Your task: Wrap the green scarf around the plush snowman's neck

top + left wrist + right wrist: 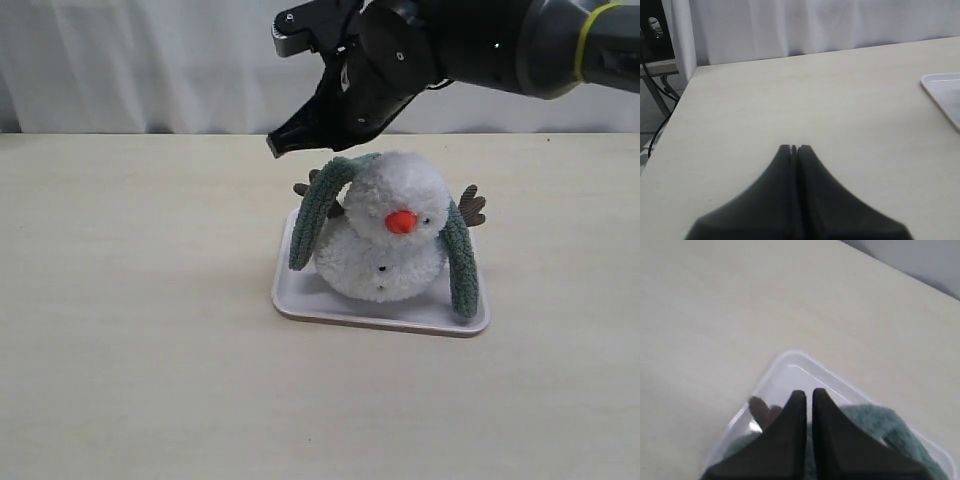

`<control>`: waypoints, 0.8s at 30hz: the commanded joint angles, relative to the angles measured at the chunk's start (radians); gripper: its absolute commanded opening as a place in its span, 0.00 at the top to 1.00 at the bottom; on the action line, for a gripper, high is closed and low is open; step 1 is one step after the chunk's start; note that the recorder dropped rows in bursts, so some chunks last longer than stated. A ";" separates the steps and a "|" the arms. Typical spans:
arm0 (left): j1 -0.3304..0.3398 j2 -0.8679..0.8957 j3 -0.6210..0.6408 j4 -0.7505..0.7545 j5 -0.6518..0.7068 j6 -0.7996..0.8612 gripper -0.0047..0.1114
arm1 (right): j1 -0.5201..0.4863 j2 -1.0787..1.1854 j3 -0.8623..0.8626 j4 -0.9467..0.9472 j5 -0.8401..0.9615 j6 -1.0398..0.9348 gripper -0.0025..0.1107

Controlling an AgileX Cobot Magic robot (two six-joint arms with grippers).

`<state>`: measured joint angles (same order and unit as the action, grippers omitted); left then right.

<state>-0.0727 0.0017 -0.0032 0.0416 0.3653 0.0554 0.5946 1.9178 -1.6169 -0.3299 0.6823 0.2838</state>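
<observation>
The plush snowman (pixel 393 255) stands upright on a white tray (pixel 300 300), its orange nose facing the camera. The green scarf (pixel 312 220) runs behind its head, and one end hangs down each side to the tray. The neck crease (pixel 352 228) is bare at the front. My right gripper (pixel 275 145) hovers just above and behind the scarf's left loop, jaws shut with only a thin slit and nothing held. The right wrist view shows the scarf (pixel 880 425) and a brown twig arm (pixel 760 410) below the right gripper (pixel 804 391). My left gripper (pixel 794 146) is shut over bare table, outside the exterior view.
The tray corner (pixel 945 95) shows at the edge of the left wrist view. Light wooden table (pixel 130 300) spreads all round the tray, with a white curtain (pixel 120 60) behind. The table's end, with a dark stand and cables (pixel 655 60) beyond it, appears in the left wrist view.
</observation>
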 commanded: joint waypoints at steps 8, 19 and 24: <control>0.001 -0.002 0.003 -0.001 -0.011 -0.001 0.96 | 0.001 0.060 -0.005 -0.011 -0.066 -0.011 0.94; 0.001 -0.002 0.003 -0.001 -0.011 -0.001 0.96 | 0.001 0.056 -0.005 -0.070 0.152 -0.011 0.94; 0.001 -0.002 0.003 -0.001 -0.011 -0.001 0.96 | 0.001 0.041 -0.005 -0.068 0.168 -0.011 0.94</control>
<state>-0.0727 0.0017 -0.0032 0.0416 0.3653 0.0554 0.5946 1.9797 -1.6169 -0.3948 0.8228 0.2776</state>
